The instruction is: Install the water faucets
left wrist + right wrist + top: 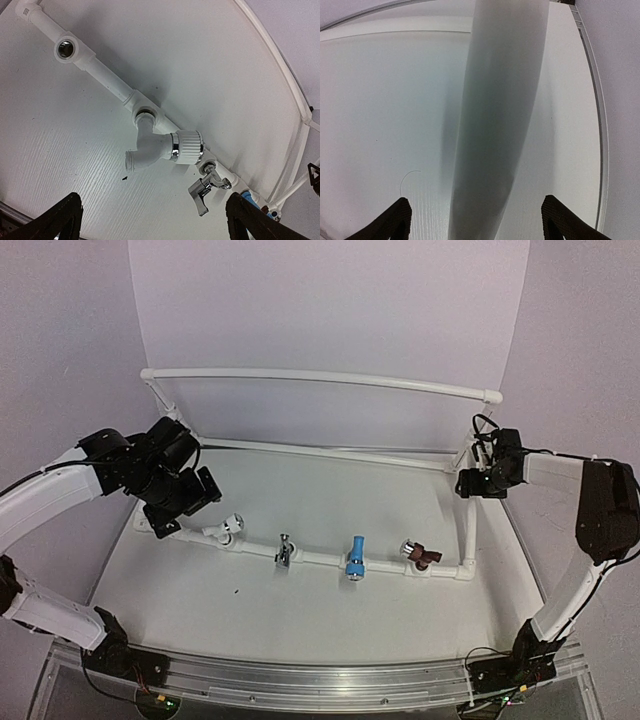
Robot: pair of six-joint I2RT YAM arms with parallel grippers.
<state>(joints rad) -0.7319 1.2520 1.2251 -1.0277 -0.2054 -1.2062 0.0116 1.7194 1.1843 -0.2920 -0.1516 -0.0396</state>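
Top external view: how many of the water faucets are seen seated?

Four are counted along the front run of the pipe frame [320, 562] on the desk [250, 615]. They are the white faucet [225, 528], the chrome faucet [285, 550], the light blue faucet [355, 557] and the reddish-brown faucet [422, 555]. No loose tap is seen on the desk. The left arm [150, 475] is held over the frame's left end, just beside the white faucet. The right arm [505, 472] is placed at the frame's right upright.

Left wrist view: what is added?

The white faucet [160, 147] is shown entered in its socket, with the chrome faucet [205, 187] next along the pipe. On the other side an empty socket [65, 48] is exposed. The left jaws are spread wide, nothing is held between them, and they are kept apart from the tap. How tightly the thread is seated cannot be told.

Right wrist view: is a faucet handled there?

None is shown. A blurred white pipe [495, 115] is straddled by the right jaws, which are spread wide. No grip on it is seen.

How far along is the task judged to be?

It is judged nearly done, with four taps fitted. One socket is left unfilled, with no tap for it in sight, and a final tightening of the white faucet may remain.
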